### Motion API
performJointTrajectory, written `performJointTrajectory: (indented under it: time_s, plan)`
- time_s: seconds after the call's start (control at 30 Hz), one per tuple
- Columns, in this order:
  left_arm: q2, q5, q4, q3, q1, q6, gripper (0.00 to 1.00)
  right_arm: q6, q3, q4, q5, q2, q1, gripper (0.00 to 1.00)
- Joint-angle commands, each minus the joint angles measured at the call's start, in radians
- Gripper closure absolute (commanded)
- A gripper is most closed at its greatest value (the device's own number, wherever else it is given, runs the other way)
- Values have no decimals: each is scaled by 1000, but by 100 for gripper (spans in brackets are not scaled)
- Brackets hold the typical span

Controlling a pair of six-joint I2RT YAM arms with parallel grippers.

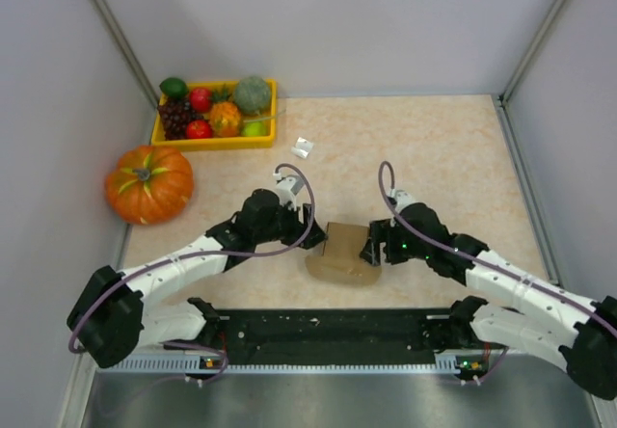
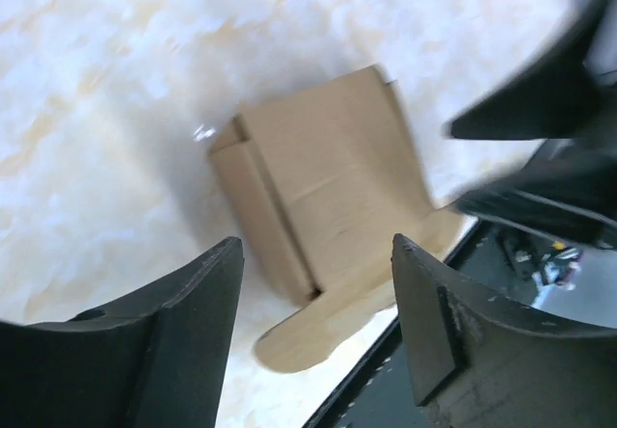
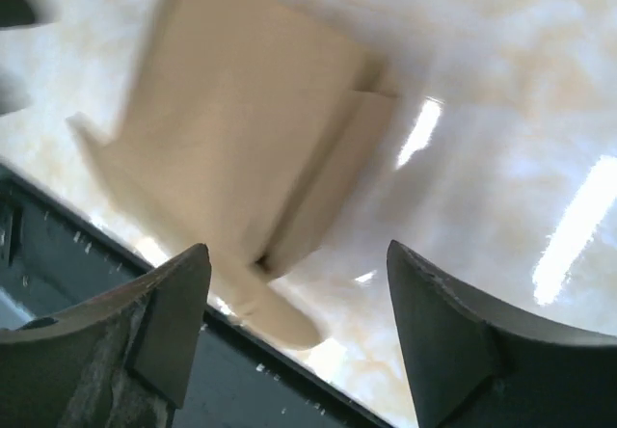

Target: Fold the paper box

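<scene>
Left end effector (image 1: 310, 227) and right end effector (image 1: 370, 249), both spread and empty, flank the paper box (image 1: 343, 253) between them.

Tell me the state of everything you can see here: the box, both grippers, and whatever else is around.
paper box: partly folded, sides turned up, rounded flap sticking up at an angle, resting unheld on the table.
left gripper: open, empty, beside the box.
right gripper: open, empty, beside the box.
pumpkin: upright, stem up.
yellow tray: filled with fruit.
white object: lying loose near the tray.
</scene>
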Motion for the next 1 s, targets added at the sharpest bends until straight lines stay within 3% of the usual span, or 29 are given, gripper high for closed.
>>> performJointTrajectory:
  time_s: [0.0, 0.03, 0.13, 0.17, 0.23, 0.3, 0.43, 0.53, 0.7, 0.97]
  plan:
    - [3, -31, -33, -43, 49, -3, 34, -180, 223, -185, 327, -52, 278, 23]
    - [-26, -51, -12, -61, 59, -18, 33, -201, 249, -206, 402, -14, 449, 20]
    - [-172, -161, -18, -132, 103, -81, 27, -290, 316, -242, 677, 130, 680, 18]
    - [-233, -206, -44, -150, 109, -98, 25, -325, 341, -247, 825, 179, 813, 17]
    - [-276, -239, -90, -163, 145, -117, 22, -364, 364, -258, 921, 296, 890, 16]
    - [-287, -54, -14, -192, 203, -130, 21, -364, 401, -269, 1001, 432, 912, 16]
    - [-171, 145, 137, -210, 220, -166, 16, -258, 479, -293, 959, 412, 842, 17]
    - [-53, 195, 143, -172, 221, -137, 16, -159, 473, -276, 764, 313, 673, 19]
    - [58, 263, 318, -186, 220, -196, 18, -39, 355, -185, 437, 157, 365, 26]
    - [197, 297, 447, -190, 217, -264, 20, 33, 96, 79, -15, 77, 47, 37]
